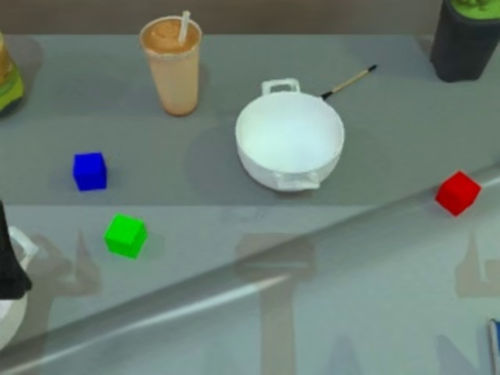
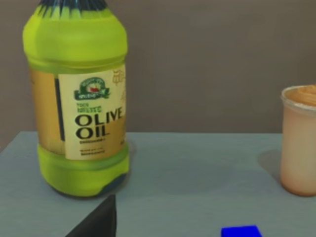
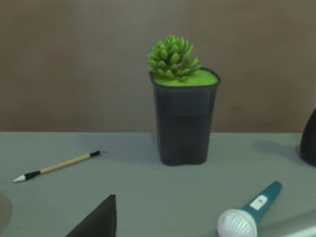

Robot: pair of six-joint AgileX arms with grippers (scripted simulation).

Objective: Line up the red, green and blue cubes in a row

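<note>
The blue cube (image 1: pixel 90 170) sits on the table at the left, and its top edge shows in the left wrist view (image 2: pixel 241 231). The green cube (image 1: pixel 125 235) lies just in front of it, slightly to the right. The red cube (image 1: pixel 458 193) rests far off at the right side. My left arm (image 1: pixel 8 262) stays at the left edge, apart from both nearby cubes; a dark part of the left gripper (image 2: pixel 98 222) shows in its wrist view. A dark part of the right gripper (image 3: pixel 98 222) shows in the right wrist view, with no cube near it.
A white pot (image 1: pixel 244 152) stands mid-table, with a paintbrush (image 1: pixel 349 81) behind it. Along the back stand a drink cup with a straw (image 1: pixel 173 66), an olive oil bottle (image 2: pixel 79 98) at the left and a potted succulent (image 3: pixel 185 118) at the right. A microphone (image 3: pixel 249 212) lies at the front right.
</note>
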